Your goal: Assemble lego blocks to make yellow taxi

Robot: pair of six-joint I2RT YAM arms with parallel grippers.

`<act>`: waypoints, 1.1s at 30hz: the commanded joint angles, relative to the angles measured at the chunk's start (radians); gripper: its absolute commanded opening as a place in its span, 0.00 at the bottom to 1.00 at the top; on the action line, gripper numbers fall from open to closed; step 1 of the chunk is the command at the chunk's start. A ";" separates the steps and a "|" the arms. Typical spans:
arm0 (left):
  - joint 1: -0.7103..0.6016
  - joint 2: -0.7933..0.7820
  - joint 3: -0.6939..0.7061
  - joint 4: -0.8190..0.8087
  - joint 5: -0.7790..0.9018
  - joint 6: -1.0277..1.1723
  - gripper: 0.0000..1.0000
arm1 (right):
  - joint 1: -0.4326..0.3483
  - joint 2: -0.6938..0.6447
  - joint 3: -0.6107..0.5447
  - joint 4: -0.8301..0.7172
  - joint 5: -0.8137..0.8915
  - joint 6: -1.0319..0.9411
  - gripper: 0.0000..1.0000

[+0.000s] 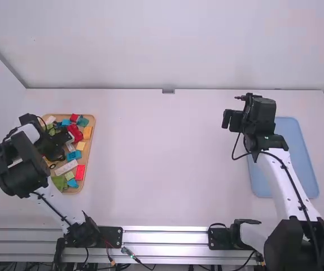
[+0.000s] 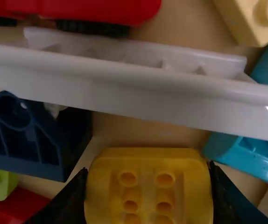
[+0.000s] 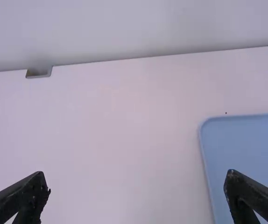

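Observation:
Over the wooden tray of blocks at the left hangs my left gripper. In the left wrist view, a yellow block with small round holes fills the space between the fingers of my left gripper, which press on its two sides. A long white piece, a dark blue block and a turquoise block lie beside it. My right gripper is above the table's right part, left of the blue tray; its right wrist view shows the gripper open, with nothing between its fingers.
The blue tray lies at the table's right, partly behind the right arm. Red pieces, a green block and several other blocks crowd the wooden tray. A wall stands along the table's far edge.

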 commanded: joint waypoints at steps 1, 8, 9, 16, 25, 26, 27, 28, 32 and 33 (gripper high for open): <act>-0.002 0.013 -0.024 0.000 -0.030 -0.048 0.28 | -0.005 0.008 0.043 -0.004 -0.004 0.005 0.99; -0.006 0.013 0.043 -0.017 -0.083 -0.210 0.02 | -0.005 0.008 0.043 0.002 -0.013 0.005 0.99; -0.008 0.013 0.066 -0.031 -0.094 -0.252 0.02 | -0.005 0.008 0.043 0.004 -0.023 0.004 0.99; -0.060 0.013 0.312 -0.258 -0.069 -0.486 0.02 | -0.005 0.008 0.043 0.004 -0.030 0.005 0.99; -0.225 0.010 0.549 -0.401 -0.063 -0.698 0.02 | -0.005 0.008 0.043 -0.004 -0.030 0.005 0.99; -0.262 0.008 0.549 -0.398 -0.063 -0.694 0.02 | -0.005 0.008 0.043 -0.004 -0.031 0.005 0.99; -0.292 0.005 0.547 -0.398 -0.063 -0.691 0.02 | -0.005 0.008 0.043 -0.004 -0.031 0.005 0.99; -0.324 0.001 0.541 -0.398 -0.060 -0.690 0.02 | -0.005 0.008 0.043 -0.003 -0.030 0.005 0.99; -0.456 -0.029 0.493 -0.386 0.035 -0.603 0.02 | -0.005 0.008 0.043 -0.007 -0.037 0.005 0.99; -0.499 -0.045 0.464 -0.365 0.062 -0.585 0.02 | -0.005 0.008 0.043 -0.009 -0.037 0.005 0.99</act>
